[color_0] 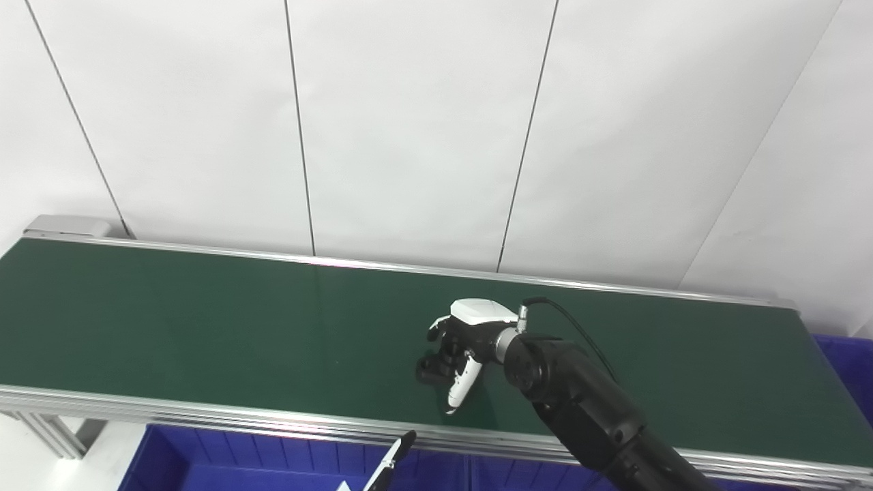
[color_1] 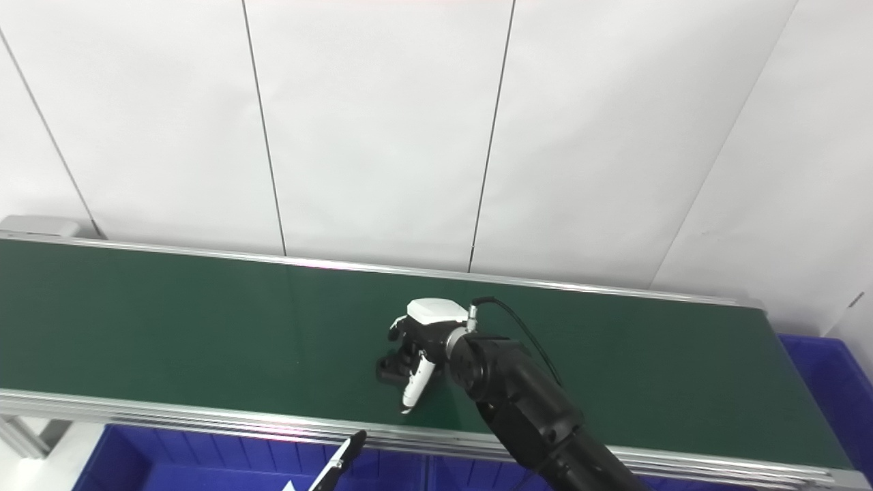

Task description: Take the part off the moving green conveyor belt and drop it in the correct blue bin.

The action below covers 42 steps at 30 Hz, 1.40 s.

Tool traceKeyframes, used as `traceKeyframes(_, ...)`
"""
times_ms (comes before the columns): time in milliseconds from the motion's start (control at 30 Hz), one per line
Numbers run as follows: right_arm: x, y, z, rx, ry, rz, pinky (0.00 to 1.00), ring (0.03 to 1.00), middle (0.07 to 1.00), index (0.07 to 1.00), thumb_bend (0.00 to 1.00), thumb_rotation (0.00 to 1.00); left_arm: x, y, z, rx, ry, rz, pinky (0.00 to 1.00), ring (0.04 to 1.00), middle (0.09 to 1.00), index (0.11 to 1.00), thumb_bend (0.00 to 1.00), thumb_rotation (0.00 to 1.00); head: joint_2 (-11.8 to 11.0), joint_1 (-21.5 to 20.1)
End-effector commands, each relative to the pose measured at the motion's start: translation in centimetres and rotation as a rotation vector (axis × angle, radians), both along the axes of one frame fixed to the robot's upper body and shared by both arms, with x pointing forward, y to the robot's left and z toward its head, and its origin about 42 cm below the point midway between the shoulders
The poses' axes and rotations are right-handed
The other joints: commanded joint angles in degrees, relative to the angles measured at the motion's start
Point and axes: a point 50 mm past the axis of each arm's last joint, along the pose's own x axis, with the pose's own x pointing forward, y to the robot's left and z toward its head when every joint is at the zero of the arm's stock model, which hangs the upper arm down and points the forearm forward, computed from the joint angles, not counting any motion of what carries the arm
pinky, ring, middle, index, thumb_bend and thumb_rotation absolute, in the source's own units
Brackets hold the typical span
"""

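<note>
One black part (color_0: 431,372) sits on green conveyor belt (color_0: 204,327) near front edge, w/ right hand (color_0: 460,348) curled round it, grasping. Left hand (color_0: 392,464) barely visible over blue bin (color_0: 225,464); open/closed can't tell.

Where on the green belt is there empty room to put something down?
The green belt is bare from its left end up to the right hand, and bare again between the arm and the blue bin at the right end. It is crowded only in the middle, where the hand is down over a dark part.
</note>
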Motion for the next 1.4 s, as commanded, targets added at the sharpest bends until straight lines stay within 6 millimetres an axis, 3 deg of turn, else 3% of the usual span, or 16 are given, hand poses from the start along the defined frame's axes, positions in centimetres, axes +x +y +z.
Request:
traceKeyframes(0, -0.1, -0.5, 0.0, -0.045, 0.018, 0.010, 0.55, 0.630, 0.703, 0.828, 0.83, 0.10, 0.4, 0.0, 1.3, -0.040, -0.052, 0.007, 1.00, 1.000, 1.000, 1.000, 0.79, 0.84, -0.05, 0.05)
traceKeyframes(133, 0.0, -1.1, -0.5, -0.115, -0.007, 0.029, 0.52, 0.595, 0.667, 0.803, 0.80, 0.07, 0.4, 0.3, 1.4, -0.041, -0.056, 0.010, 1.00, 1.000, 1.000, 1.000, 0.79, 0.82, 0.15, -0.19)
traceKeyframes(200, -0.2, -1.3, -0.6, -0.150, -0.041, 0.057, 0.45, 0.535, 0.528, 0.700, 0.61, 0.01, 0.4, 0.5, 1.5, -0.039, -0.059, 0.012, 1.00, 1.000, 1.000, 1.000, 0.80, 0.82, 0.26, -0.33)
traceKeyframes(233, -0.3, -1.4, -0.7, -0.161, -0.058, 0.068, 0.42, 0.491, 0.520, 0.603, 0.56, 0.01, 0.4, 0.6, 1.5, -0.038, -0.060, 0.013, 1.00, 1.000, 1.000, 1.000, 0.80, 0.82, 0.42, -0.49)
traceKeyframes(300, -0.7, -1.7, -1.0, -0.181, -0.107, 0.097, 0.39, 0.452, 0.540, 0.495, 0.52, 0.00, 0.5, 0.7, 1.7, -0.036, -0.066, 0.014, 1.00, 1.000, 1.000, 1.000, 0.80, 0.81, 0.60, -0.44)
traceKeyframes(433, -1.7, -2.2, -2.7, -0.212, -0.205, 0.167, 0.32, 0.457, 0.549, 0.511, 0.49, 0.00, 0.5, 1.1, 1.8, -0.044, -0.063, 0.017, 1.00, 1.000, 1.000, 1.000, 0.80, 0.80, 0.87, -0.38)
traceKeyframes(567, -2.8, -2.6, -4.7, -0.251, -0.297, 0.247, 0.30, 0.435, 0.522, 0.534, 0.49, 0.00, 0.6, 1.5, 2.0, -0.053, -0.057, 0.017, 1.00, 1.000, 1.000, 1.000, 0.82, 0.78, 1.06, -0.30)
traceKeyframes(700, -3.2, -2.9, -5.2, -0.227, -0.355, 0.283, 0.30, 0.422, 0.507, 0.548, 0.49, 0.00, 0.7, 1.9, 2.0, -0.051, -0.056, 0.017, 1.00, 1.000, 1.000, 1.000, 0.82, 0.77, 1.14, -0.40)
traceKeyframes(833, -3.4, -2.8, -5.0, -0.194, -0.400, 0.291, 0.22, 0.370, 0.459, 0.542, 0.51, 0.00, 0.7, 2.1, 2.1, -0.040, -0.062, 0.019, 1.00, 1.000, 1.000, 1.000, 0.82, 0.77, 1.27, -0.53)
traceKeyframes(1033, -3.3, -1.6, -2.2, -0.062, -0.493, 0.260, 0.23, 0.388, 0.488, 0.528, 0.51, 0.00, 0.8, 2.3, 2.1, -0.046, -0.059, 0.017, 1.00, 1.000, 1.000, 1.000, 0.81, 0.74, 1.25, -0.47)
traceKeyframes(1367, -4.6, -0.2, 6.2, 0.125, -0.649, 0.183, 0.21, 0.364, 0.457, 0.534, 0.51, 0.00, 1.0, 2.3, 2.2, -0.059, -0.054, 0.018, 0.99, 1.000, 1.000, 1.000, 0.82, 0.73, 1.36, -0.72)
